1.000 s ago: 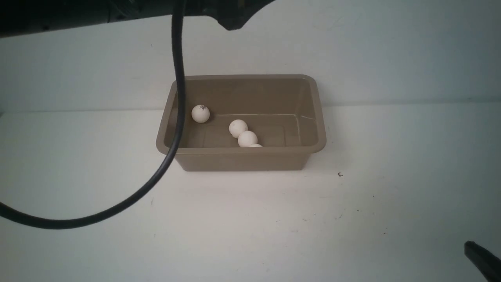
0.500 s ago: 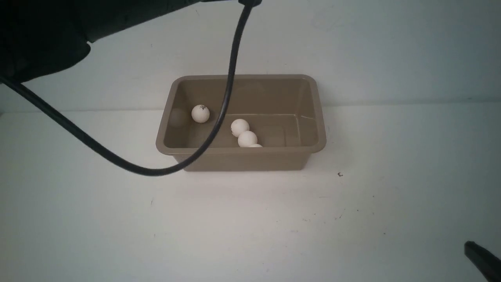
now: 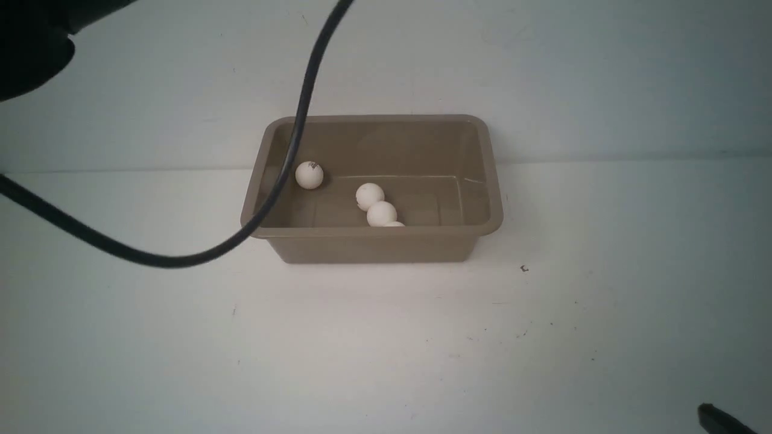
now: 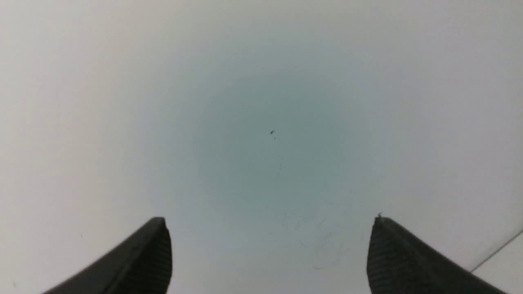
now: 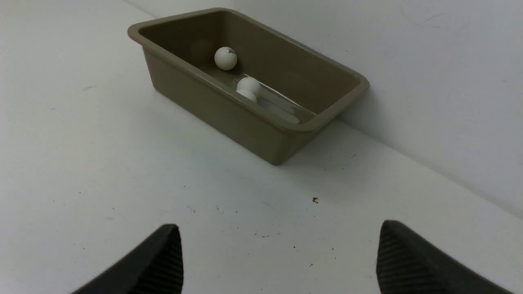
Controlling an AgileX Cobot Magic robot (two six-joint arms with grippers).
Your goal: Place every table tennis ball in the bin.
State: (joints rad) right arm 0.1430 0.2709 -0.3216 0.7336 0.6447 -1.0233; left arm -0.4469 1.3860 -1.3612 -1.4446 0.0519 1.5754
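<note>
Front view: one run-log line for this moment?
white table tennis balls: all visible ones inside taupe rectangular plastic bin | left gripper: open, empty | right gripper: open, empty

Soft, even overhead light, faint shadows, bluish vignette centres, slightly blurred and grainy throughout.

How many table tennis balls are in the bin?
4. First ball near the left wall of the bin; second ball and third ball together mid-floor; fourth ball just peeking over the near rim. More may hide behind that rim.
</note>
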